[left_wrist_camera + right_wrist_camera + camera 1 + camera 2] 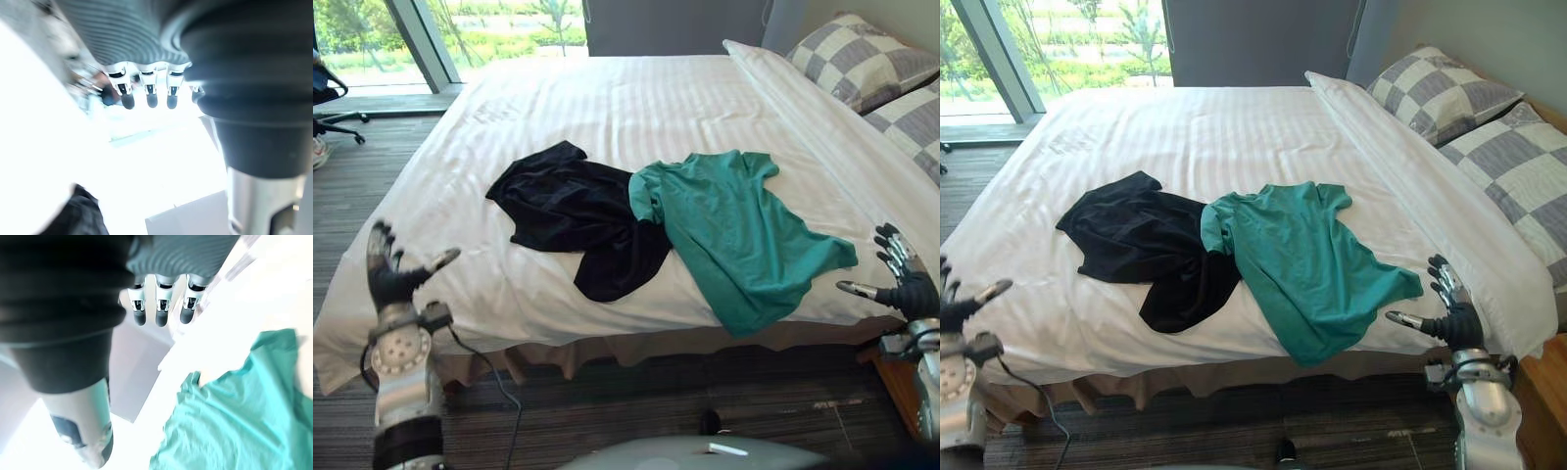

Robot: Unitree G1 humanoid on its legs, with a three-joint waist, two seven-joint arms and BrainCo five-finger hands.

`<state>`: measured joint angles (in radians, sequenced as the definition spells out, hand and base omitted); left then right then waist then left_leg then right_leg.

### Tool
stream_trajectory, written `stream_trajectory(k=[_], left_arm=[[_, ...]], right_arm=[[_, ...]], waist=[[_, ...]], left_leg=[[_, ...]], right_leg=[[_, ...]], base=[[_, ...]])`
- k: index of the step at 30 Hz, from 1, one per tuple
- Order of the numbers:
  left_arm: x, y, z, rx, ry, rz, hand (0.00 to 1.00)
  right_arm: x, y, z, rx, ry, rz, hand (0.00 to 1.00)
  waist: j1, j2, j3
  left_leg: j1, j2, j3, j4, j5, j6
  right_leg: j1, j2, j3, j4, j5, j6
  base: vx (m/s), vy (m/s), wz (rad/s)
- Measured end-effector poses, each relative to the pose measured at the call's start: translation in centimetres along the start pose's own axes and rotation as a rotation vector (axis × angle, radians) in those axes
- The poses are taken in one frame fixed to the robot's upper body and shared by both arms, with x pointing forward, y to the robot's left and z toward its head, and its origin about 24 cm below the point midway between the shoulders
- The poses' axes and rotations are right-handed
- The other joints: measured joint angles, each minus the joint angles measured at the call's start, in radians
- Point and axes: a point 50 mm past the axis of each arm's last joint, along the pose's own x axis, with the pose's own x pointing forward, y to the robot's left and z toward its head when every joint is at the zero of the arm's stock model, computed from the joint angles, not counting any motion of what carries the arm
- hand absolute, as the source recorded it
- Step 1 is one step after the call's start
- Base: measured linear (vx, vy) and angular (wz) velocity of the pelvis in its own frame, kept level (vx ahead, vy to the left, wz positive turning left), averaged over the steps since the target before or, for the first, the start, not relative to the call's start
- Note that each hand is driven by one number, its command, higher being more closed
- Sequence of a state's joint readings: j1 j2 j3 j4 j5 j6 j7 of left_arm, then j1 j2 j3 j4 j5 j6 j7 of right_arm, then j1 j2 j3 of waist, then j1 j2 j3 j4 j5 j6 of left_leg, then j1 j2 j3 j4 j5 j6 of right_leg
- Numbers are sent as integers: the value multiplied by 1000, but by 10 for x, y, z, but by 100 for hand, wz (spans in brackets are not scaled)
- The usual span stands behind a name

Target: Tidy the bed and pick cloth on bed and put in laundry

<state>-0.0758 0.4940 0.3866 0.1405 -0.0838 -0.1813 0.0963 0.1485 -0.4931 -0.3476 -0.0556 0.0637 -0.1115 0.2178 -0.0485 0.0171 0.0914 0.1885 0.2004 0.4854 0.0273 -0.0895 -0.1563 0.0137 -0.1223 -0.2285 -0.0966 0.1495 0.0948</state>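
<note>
Left hand (387, 285) and right hand (1463, 324): dark ribbed covers, silver fingers (164, 308) with dark tips, on 2 silver-grey arms (408, 394).

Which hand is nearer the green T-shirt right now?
Right. The right hand hovers close beside the green T-shirt; the left hand is farther off, with the black garment lying between.

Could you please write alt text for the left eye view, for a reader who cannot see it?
A green T-shirt and a black garment lie overlapping on a white bed, the shirt's hem hanging over the near edge. The robot's left hand and right hand hover open at either side, with checked pillows far right.
</note>
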Motion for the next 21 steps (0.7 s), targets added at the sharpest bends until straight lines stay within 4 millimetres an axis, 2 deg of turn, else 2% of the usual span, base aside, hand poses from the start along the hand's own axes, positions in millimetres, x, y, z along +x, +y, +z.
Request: stream_trajectory(k=[1, 3, 4, 5, 6, 7, 9, 10, 14, 17, 18, 19, 20, 21], left_arm=[[5, -13, 5, 19, -22, -60, 0], [10, -27, 10, 58, -36, -126, 0], [17, -42, 15, 93, -49, -173, 0], [19, -47, 17, 103, -54, -189, 0], [31, -59, 23, 132, -71, -223, 0], [48, -70, 33, 178, -85, -246, 0], [63, -76, 43, 219, -98, -230, 0], [76, -80, 54, 264, -108, -205, 0], [86, -85, 64, 323, -118, -161, 0], [89, -82, 70, 380, -152, -78, 0], [97, -81, 80, 406, -171, -71, 0], [112, -76, 101, 444, -203, -51, 0], [116, -73, 109, 454, -211, -41, 0], [129, -64, 137, 476, -250, -9, 0]], right_arm=[[8, 8, 4, 11, -13, 33, 0], [17, 18, 11, 24, -33, 72, 0], [27, 28, 17, 36, -50, 99, 0], [30, 30, 19, 39, -57, 106, 0], [43, 38, 30, 48, -98, 115, 0], [63, 43, 48, 58, -155, 110, 0], [81, 43, 70, 65, -222, 89, 0], [95, 36, 95, 71, -299, 46, 0], [105, 19, 125, 35, -388, -5, 0], [110, 10, 133, 15, -397, -24, 0], [114, 5, 138, 9, -399, -31, 0], [120, 1, 149, 13, -413, -33, 0], [121, 1, 154, 17, -423, -31, 0], [123, 4, 167, 30, -464, -13, 0]], waist=[[-2, 12, 8], [-10, 20, 27], [-13, 13, 48], [-12, 9, 51], [-11, -1, 80], [-11, -25, 134], [-8, -50, 188], [-9, -68, 247], [-9, -64, 345], [8, -67, 359], [9, -65, 364], [9, -64, 372], [8, -64, 374], [8, -66, 378]], left_leg=[[2, -3, 0, 0, 0, 0], [-1, -7, 1, -4, 3, 5], [-24, -10, 1, -1, 6, 8], [-40, -11, 0, 4, 7, 10], [-84, -14, -3, 20, 10, 14], [-134, -16, -3, 42, 15, 19], [-190, -14, -4, 70, 20, 24], [-244, -6, -9, 107, 25, 25], [-320, 16, -35, 154, 23, 24], [-396, 37, -47, 194, 13, 21], [-423, 42, -57, 211, 11, 21], [-445, 45, -61, 225, 12, 22], [-450, 46, -61, 228, 12, 22], [-464, 44, -57, 231, 10, 24]], right_leg=[[-1, -1, 9, 0, 3, 1], [-10, -3, 19, 0, 8, -1], [-33, -6, 24, 0, 16, -4], [-49, -7, 26, 0, 20, -5], [-83, -14, 29, 0, 31, -8], [-130, -19, 42, 1, 47, -15], [-178, -21, 53, 1, 64, -23], [-221, -19, 56, 1, 86, -29], [-263, -9, 43, 11, 94, -35], [-337, 4, 46, 35, 90, -41], [-363, 4, 52, 55, 87, -44], [-392, 3, 58, 83, 83, -49], [-398, 2, 61, 90, 81, -51], [-430, -1, 77, 122, 74, -46]], base=[[-21, 3, -4], [-35, -4, -9], [-72, -16, -7], [-108, -34, -1], [-181, -70, -2], [-188, -79, -3], [-155, -77, -2], [-132, -92, 4], [-55, -46, 11], [-3, -25, 7], [-3, 5, 9], [-13, 13, 9], [-35, 19, 0], [-48, 18, -1]])
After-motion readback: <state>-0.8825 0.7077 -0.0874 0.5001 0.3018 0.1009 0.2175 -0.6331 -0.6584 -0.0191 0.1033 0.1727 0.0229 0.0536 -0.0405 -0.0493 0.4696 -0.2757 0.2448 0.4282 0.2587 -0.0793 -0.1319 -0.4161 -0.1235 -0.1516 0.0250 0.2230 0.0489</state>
